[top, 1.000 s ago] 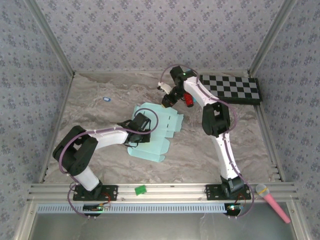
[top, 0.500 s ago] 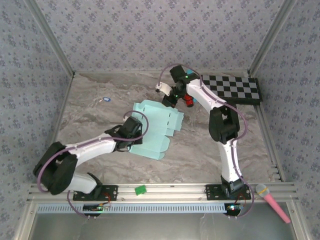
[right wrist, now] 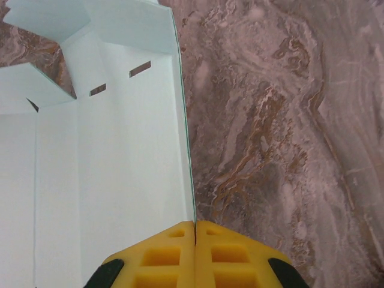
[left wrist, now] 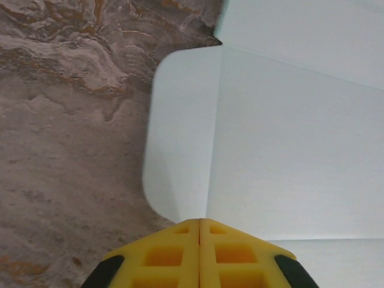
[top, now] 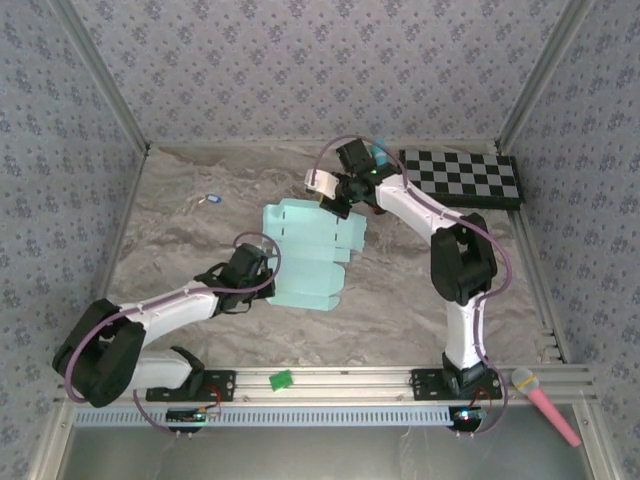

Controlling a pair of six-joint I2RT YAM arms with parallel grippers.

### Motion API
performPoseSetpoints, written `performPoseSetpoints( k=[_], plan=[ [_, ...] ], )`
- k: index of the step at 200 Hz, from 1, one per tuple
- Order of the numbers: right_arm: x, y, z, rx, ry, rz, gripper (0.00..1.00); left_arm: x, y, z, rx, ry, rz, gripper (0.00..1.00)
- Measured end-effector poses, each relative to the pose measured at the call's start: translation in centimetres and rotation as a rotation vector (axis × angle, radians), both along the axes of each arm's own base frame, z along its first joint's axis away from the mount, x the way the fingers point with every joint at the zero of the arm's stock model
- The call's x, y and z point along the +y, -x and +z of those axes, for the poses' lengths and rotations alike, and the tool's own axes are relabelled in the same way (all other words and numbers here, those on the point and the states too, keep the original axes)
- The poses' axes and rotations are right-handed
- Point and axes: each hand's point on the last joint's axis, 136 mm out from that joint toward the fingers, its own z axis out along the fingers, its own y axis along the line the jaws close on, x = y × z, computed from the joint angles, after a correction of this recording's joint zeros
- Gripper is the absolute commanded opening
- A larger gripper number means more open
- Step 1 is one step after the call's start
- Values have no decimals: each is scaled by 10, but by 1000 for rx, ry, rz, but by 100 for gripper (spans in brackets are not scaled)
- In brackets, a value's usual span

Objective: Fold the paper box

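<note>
The paper box [top: 305,255] is a flat pale mint-blue sheet with flaps and slits, lying mid-table. My left gripper [top: 258,272] is shut at the sheet's left edge. In the left wrist view the closed yellow fingertips [left wrist: 199,221] sit on the crease beside a rounded flap [left wrist: 180,132], with no card visible between them. My right gripper [top: 333,197] is shut on the sheet's far right edge. In the right wrist view the thin card edge [right wrist: 187,156] runs straight into the seam of the gripper [right wrist: 195,223], and the slits [right wrist: 139,69] show beyond.
A black-and-white checkerboard [top: 465,178] lies at the back right. A small blue object [top: 211,199] sits at the back left. A green clip [top: 281,379] and a pink microphone [top: 545,398] rest on the front rail. Patterned walls enclose the marbled table [top: 400,290].
The left arm has pulled back toward the near left, its gripper now at the sheet's left edge. The right gripper rose, and the sheet turned squarer to the table.
</note>
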Motion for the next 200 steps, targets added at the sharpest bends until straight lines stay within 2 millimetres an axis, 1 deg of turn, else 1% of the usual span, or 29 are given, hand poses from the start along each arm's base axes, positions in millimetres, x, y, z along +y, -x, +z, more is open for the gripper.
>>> performPoseSetpoints(
  k=[27,66,86,113,129,146,168,200],
  plan=[
    [1,-1,2,-47,10,-1,0,-1,-2,-2,1,16,9,3],
    [0,-4,0,-83,22,-10,0,2,-2,-5,8,3,20,3],
    [-1,-4,1,-92,25,-11,0,7,-1,-3,7,-17,20,0],
    [-1,-7,4,-112,22,-18,0,4,-3,15,-38,-5,-11,0],
    [-1,-9,6,-123,21,-22,0,-4,-6,28,-67,27,-46,0],
    [-2,-9,7,-134,20,-26,0,-13,-7,33,-73,59,-81,0],
    [-1,-9,8,-142,17,-26,0,-20,-7,27,-55,76,-104,0],
    [-1,-8,8,-155,20,-27,0,-25,-9,7,-8,69,-110,0]
  ],
)
